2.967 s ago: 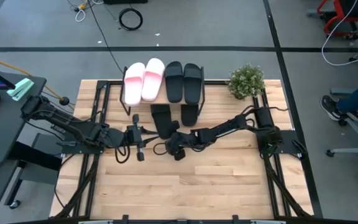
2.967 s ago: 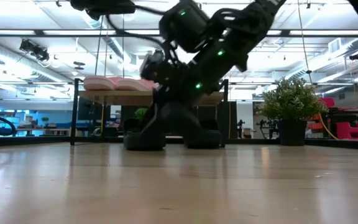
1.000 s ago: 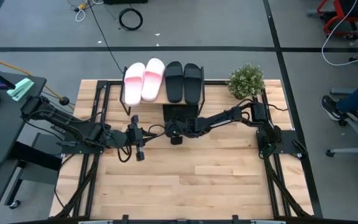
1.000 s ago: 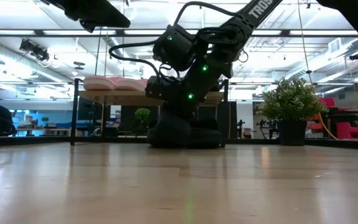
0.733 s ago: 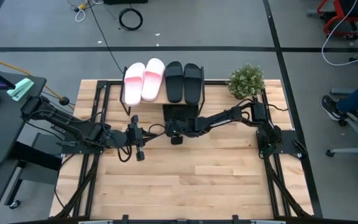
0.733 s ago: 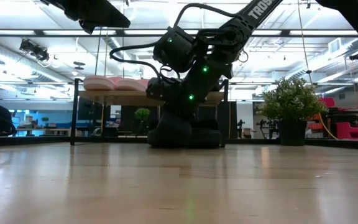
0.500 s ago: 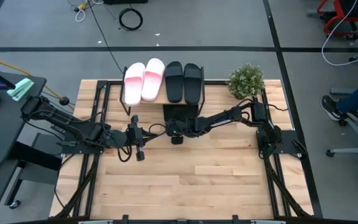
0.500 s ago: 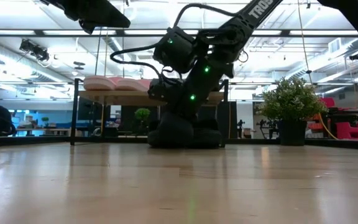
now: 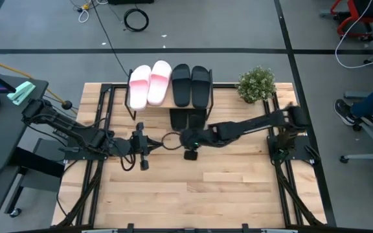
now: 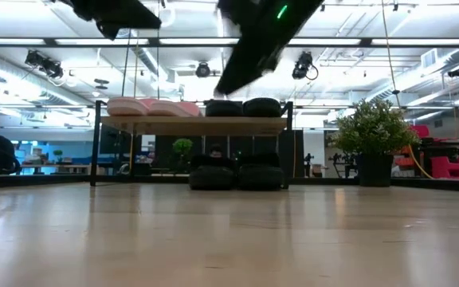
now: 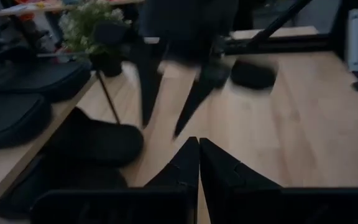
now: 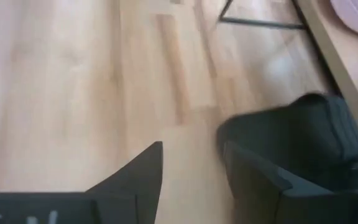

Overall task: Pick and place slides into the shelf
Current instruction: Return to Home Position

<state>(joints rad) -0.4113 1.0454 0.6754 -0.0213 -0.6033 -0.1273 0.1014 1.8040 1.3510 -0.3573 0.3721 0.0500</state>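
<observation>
Right dark two-finger gripper [image 12: 192,146], fingers apart, hangs on its outstretched arm before the low wood-topped shelf [image 10: 190,125]; left gripper [image 11: 199,142] waits, fingers pressed together.

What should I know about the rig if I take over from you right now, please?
Left gripper: shut, empty, raised in front of the shelf.
Right gripper: open, empty, raised beside it.
Pink slides and upper black slides lie on the shelf top; lower black slides sit under it.
Done: all six slides placed.
Left: probably only bringing both arms home.
</observation>
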